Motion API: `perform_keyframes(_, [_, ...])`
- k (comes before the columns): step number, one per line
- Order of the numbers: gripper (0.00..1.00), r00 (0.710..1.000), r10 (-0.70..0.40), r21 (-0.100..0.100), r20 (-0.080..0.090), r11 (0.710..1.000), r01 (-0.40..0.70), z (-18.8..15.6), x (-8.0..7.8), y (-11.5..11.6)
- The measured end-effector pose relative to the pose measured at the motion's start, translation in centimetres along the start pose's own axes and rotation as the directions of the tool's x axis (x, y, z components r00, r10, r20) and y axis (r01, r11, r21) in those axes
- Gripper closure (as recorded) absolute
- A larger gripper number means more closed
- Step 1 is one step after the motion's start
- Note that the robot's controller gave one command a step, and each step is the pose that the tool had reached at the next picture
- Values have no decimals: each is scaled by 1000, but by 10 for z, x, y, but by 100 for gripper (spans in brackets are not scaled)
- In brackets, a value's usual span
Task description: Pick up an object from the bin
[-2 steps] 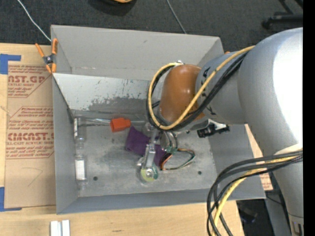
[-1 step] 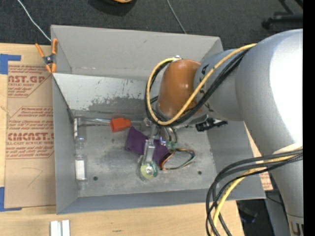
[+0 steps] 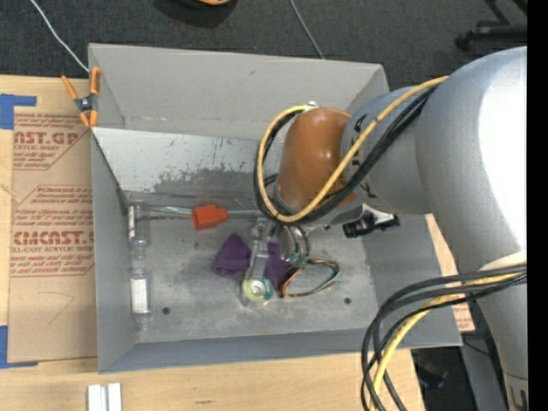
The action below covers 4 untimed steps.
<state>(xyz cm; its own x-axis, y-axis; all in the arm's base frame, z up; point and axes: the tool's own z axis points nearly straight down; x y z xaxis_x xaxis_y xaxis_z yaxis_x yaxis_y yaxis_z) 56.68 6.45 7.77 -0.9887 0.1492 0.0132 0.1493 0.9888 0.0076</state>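
Observation:
My gripper [image 3: 276, 236] is low over the middle of the bin floor, mostly hidden under the arm's orange cover. Directly beneath it lies a purple soft piece [image 3: 276, 265]. A second purple piece [image 3: 231, 255] rests just to its left. A clear round thing with a yellow-green ring [image 3: 255, 291] sits in front of the gripper, touching the purple piece. A loop of thin coloured wires [image 3: 313, 277] lies on the floor to the right of these.
An orange block [image 3: 209, 216] lies near the back wall, left of the gripper. A clear bottle [image 3: 137, 268] lies along the left wall. The arm and its yellow-black cables cover the bin's right side.

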Motion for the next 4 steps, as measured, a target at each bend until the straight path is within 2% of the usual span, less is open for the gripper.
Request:
perform_keyframes(2, [100,1000,0,0,-1,1000,0,-4,1,0])
perform_keyframes(4, [100,1000,0,-1,7,1000,0,-34,0,0])
